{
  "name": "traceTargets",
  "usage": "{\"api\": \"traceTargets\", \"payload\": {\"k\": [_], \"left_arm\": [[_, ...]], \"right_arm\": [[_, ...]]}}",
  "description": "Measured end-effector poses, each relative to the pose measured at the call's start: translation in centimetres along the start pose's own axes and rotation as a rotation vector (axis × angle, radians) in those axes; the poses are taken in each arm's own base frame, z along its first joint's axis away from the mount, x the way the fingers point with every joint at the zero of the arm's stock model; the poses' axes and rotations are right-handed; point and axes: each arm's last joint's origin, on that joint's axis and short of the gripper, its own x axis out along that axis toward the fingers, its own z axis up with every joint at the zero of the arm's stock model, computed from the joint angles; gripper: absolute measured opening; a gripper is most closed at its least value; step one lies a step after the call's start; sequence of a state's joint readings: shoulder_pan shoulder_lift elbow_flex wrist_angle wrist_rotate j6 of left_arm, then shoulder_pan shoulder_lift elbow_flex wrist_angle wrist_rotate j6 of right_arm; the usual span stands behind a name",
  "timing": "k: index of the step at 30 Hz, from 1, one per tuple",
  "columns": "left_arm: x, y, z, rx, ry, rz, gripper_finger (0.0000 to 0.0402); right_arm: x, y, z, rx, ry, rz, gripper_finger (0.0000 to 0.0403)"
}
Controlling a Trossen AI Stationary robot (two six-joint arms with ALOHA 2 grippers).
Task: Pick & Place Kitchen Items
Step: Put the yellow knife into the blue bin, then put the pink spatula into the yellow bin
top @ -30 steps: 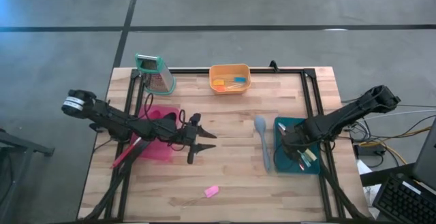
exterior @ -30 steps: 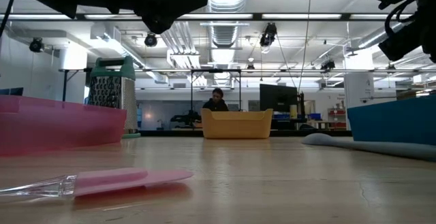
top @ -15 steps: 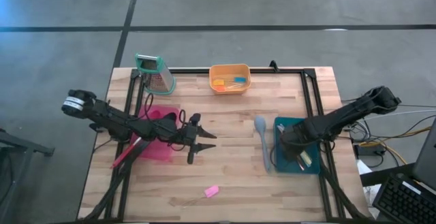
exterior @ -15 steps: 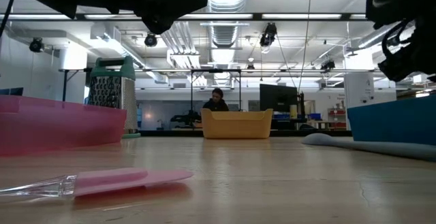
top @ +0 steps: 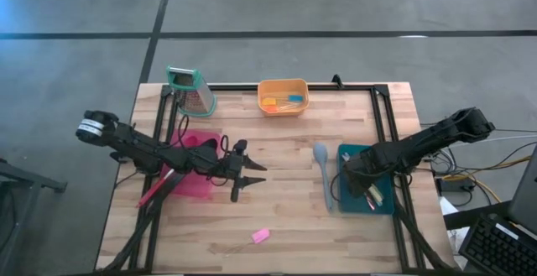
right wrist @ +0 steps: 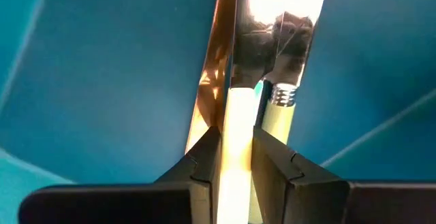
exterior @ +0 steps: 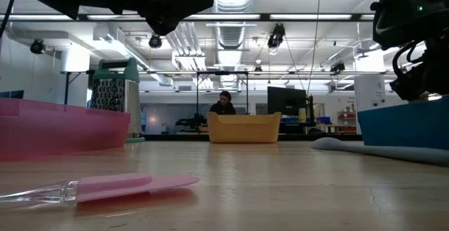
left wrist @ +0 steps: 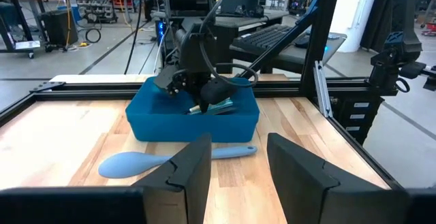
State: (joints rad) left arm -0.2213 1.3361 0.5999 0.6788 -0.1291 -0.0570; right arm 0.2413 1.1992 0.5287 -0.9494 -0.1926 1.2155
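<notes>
Down inside the blue bin (top: 344, 154), the right gripper (right wrist: 228, 157) pinches a shiny tool (right wrist: 272, 40), placing it. Next, let go and lift. Left gripper (left wrist: 235, 159) waits, half open, near the pale spoon (top: 323, 175).

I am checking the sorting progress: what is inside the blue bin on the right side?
The right gripper reaches into the blue bin, around a pale utensil handle. Beside it lies shiny metal cutlery. The arm covers anything else inside.

Count: 3 bins – pink (top: 198, 175), orange (top: 283, 96), blue (top: 366, 190). 1 grater (top: 190, 90). 1 pale-blue spoon (top: 323, 174). 1 pink tool (top: 260, 236). 1 red spoon (top: 156, 189). 2 arms.
</notes>
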Motion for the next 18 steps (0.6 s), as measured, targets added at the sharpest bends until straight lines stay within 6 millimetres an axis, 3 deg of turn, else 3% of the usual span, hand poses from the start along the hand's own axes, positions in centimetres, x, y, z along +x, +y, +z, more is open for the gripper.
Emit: {"api": "traceTargets", "payload": {"k": [18], "left_arm": [[0.00,0.00,0.00,0.000,0.000,0.000,0.0149]], "right_arm": [[-0.51,0.45,0.11,-0.070,-0.029,0.018,0.0133]]}}
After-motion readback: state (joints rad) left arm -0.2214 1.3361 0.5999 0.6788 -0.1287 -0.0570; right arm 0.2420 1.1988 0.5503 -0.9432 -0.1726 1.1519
